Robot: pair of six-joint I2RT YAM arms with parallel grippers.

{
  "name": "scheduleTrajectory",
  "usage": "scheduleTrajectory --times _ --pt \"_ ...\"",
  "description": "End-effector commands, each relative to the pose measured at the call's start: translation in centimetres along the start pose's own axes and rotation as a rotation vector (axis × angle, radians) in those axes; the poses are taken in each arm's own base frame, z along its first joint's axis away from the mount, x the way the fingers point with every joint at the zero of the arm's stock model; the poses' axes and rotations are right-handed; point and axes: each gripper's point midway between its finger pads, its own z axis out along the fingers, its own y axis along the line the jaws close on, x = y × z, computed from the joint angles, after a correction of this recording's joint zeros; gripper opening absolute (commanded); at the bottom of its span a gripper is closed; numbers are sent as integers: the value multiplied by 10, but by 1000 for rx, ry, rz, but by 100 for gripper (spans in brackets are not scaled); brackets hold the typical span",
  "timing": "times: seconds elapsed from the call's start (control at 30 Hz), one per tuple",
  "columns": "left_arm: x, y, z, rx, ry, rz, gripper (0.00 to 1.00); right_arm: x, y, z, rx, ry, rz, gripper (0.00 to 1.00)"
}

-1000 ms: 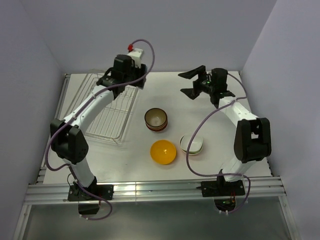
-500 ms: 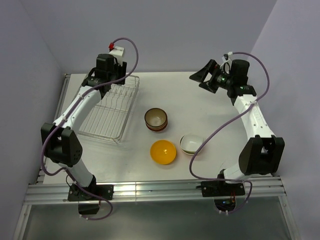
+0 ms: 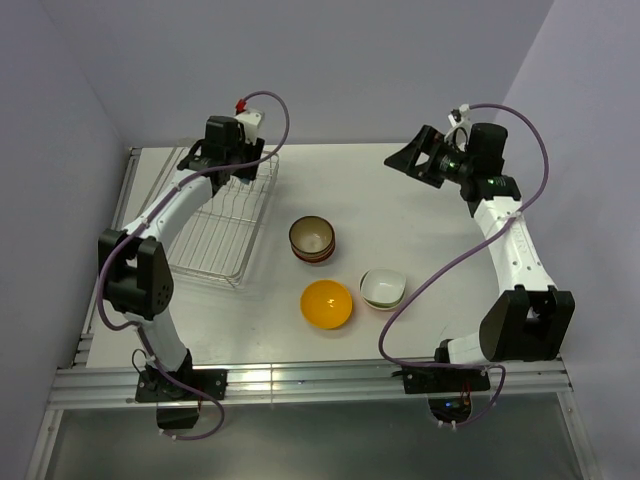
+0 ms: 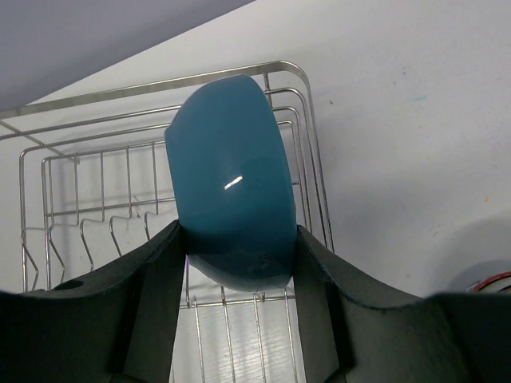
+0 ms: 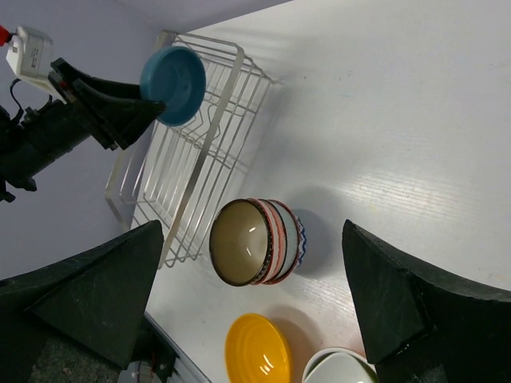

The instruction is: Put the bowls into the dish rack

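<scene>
The right wrist view's bottom edge crops the white bowl (image 5: 339,372).

1. A robotics lab test cell rather than a home kitchen: plain pale walls (image 3: 340,70) close in a bare white table (image 3: 430,230) on 3 sides
2. 2 arms, the left arm (image 3: 178,207) and the right arm (image 3: 515,250), are bolted to an aluminium rail (image 3: 320,378) at the near edge, with purple cables (image 3: 437,273) looping loose
3. The only household things (a wire dish rack (image 3: 215,240) and a few bowls (image 3: 326,303)) sit like props on the tabletop
</scene>
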Motion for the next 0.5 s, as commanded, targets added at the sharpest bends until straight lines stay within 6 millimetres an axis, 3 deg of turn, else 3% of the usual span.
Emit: scheduleTrajectory --times 0.0,0.27,0.47 --pt "-21 -7 0 56 -69 87 0 -4 3 -2 -29 -22 -31 100" --pt "-18 -8 13 93 -14 224 0 -3 9 -5 -53 -31 -42 100" --pt "-6 -10 26 130 36 300 0 -1 10 -5 -68 -32 -48 100"
